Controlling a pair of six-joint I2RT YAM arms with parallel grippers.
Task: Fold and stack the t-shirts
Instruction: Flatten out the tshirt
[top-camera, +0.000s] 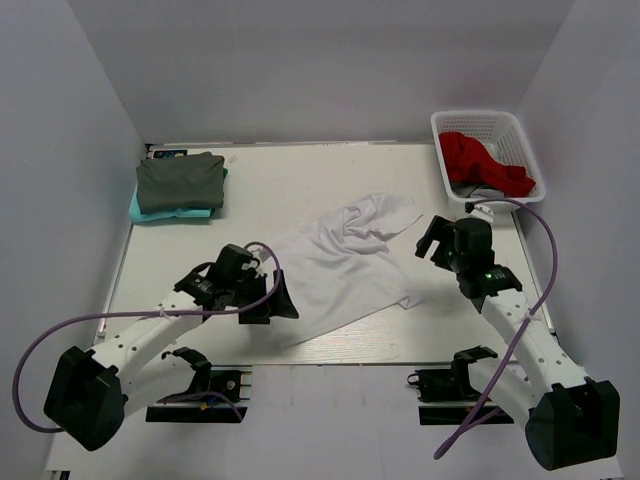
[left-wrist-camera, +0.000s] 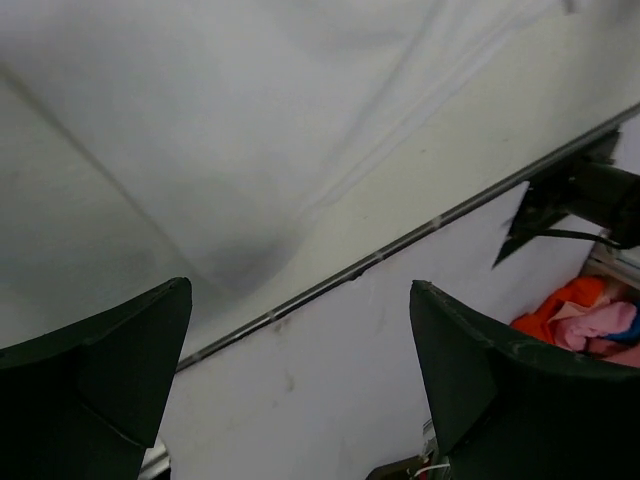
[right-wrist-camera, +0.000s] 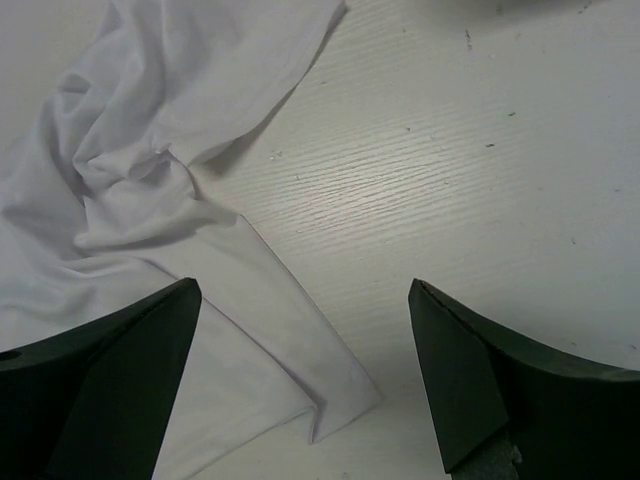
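A white t-shirt (top-camera: 345, 262) lies spread and rumpled across the middle of the table, its upper part bunched. A folded dark grey t-shirt (top-camera: 180, 180) rests on a teal t-shirt (top-camera: 147, 209) at the back left. My left gripper (top-camera: 272, 296) hovers open at the white shirt's near left edge. In the left wrist view the white t-shirt (left-wrist-camera: 250, 120) fills the upper half, with nothing between the fingers (left-wrist-camera: 100, 380). My right gripper (top-camera: 432, 238) stands open beside the shirt's right side. In the right wrist view a folded corner of the white t-shirt (right-wrist-camera: 300, 390) lies under the open gripper (right-wrist-camera: 300, 285).
A white plastic basket (top-camera: 523, 140) at the back right holds red cloth (top-camera: 478, 160). The table's near edge (left-wrist-camera: 400, 245) runs just below the left gripper. Orange and pink cloth (left-wrist-camera: 590, 315) shows off the table at the right of the left wrist view.
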